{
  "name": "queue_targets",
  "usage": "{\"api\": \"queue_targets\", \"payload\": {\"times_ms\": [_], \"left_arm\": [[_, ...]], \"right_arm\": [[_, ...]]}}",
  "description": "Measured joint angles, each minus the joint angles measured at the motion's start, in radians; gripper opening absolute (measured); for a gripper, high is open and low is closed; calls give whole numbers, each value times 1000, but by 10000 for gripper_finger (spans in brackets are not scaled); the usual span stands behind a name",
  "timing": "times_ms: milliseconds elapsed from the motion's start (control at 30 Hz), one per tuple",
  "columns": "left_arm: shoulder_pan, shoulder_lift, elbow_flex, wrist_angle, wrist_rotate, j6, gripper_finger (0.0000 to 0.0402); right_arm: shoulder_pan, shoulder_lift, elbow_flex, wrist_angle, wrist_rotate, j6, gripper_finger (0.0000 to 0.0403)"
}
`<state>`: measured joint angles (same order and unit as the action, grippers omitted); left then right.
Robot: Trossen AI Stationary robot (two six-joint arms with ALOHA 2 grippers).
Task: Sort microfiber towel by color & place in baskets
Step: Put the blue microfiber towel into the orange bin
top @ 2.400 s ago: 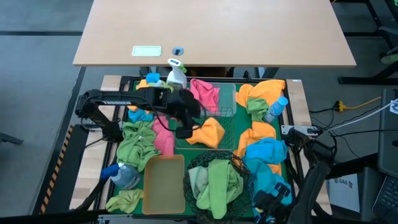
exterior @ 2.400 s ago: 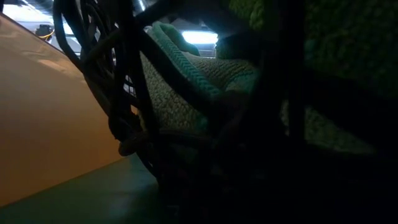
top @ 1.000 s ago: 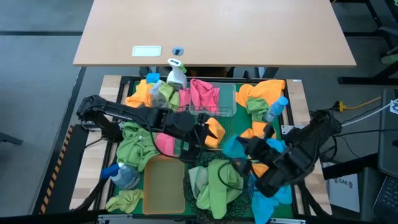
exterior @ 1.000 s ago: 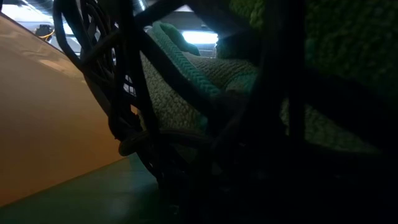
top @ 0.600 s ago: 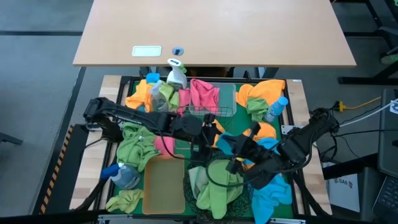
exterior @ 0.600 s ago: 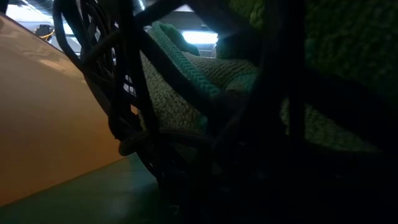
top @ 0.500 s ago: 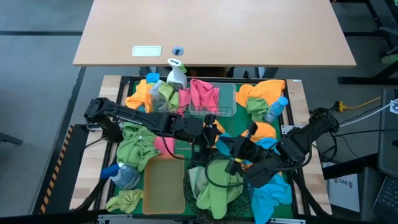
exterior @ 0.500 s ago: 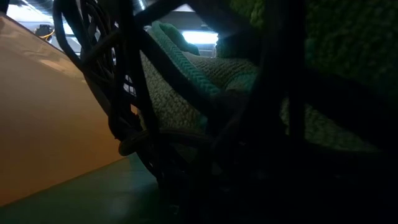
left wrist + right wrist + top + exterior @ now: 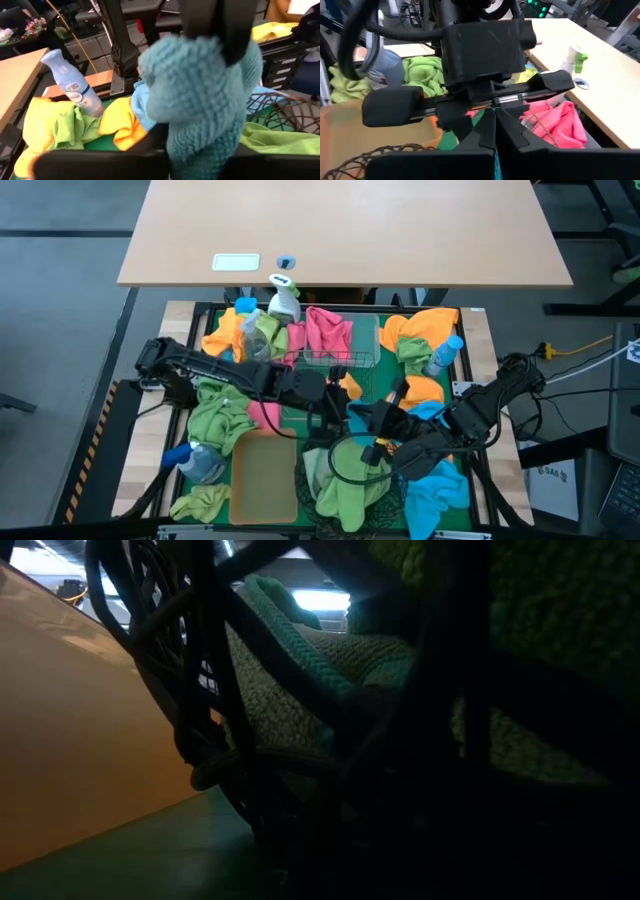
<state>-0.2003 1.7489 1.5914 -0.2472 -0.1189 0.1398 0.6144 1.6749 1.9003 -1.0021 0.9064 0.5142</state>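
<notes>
From above, mid-frame, the left gripper [image 9: 336, 402] and right gripper [image 9: 362, 423] met at a blue towel [image 9: 366, 418], just above the round black basket [image 9: 340, 448]. Left wrist: towel [image 9: 200, 95] pinched by both claws. Right wrist: right fingers [image 9: 490, 131] clenched, left gripper [image 9: 485, 97] just beyond.

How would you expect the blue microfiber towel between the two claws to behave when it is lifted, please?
Probably floppy: the blue microfiber towel bunches into a soft lump where the dark finger presses it. Likely light for its bulk, given its fluffy pile. It should not roll.
</notes>
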Motion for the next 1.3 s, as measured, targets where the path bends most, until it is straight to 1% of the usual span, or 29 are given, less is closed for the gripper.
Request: {"api": "queue_targets", "payload": {"times_ms": [33,67,167,233,433,500,600,667,767,900,1000,1067,1133,1200,1300], "left_arm": [[-1,0,7,-8,1,0,22],[-2,0,15,-18,2,0,13],[-6,0,39,-78,2,-2,15],[-6,0,54,-121,2,-7,17],[-24,0,143,-307,5,-32,6],[-37,-3,192,-387,5,-33,5],[-59,-10,271,-495,4,-49,7],[-78,-18,335,-573,-1,-67,7],[-101,-27,433,-642,-2,-96,7],[-137,-36,554,-788,-2,-184,7],[-170,-43,624,-927,7,-272,7],[-198,-53,652,-1016,9,-327,7],[-228,-63,655,-1098,9,-389,7],[-257,-65,656,-1167,7,-446,8],[-311,-64,646,-1255,-14,-517,8]], "right_arm": [[0,0,0,11,-9,0,0],[0,0,0,21,-30,0,1],[-8,0,0,38,-117,-23,14],[-7,0,0,41,-154,-53,33],[-6,-2,37,5,-160,-146,111],[-6,-2,74,-41,-160,-163,133],[-6,-3,155,-136,-159,-141,152],[-6,-6,203,-199,-159,-122,157],[-6,-6,252,-294,-159,-118,158],[-6,-6,261,-418,-166,-97,158],[-6,-5,243,-513,-192,-7,158],[-6,-5,220,-553,-193,55,159],[-6,-4,192,-570,-194,97,159],[-6,-4,160,-567,-203,109,159],[-5,-4,116,-565,-245,111,159]]}}
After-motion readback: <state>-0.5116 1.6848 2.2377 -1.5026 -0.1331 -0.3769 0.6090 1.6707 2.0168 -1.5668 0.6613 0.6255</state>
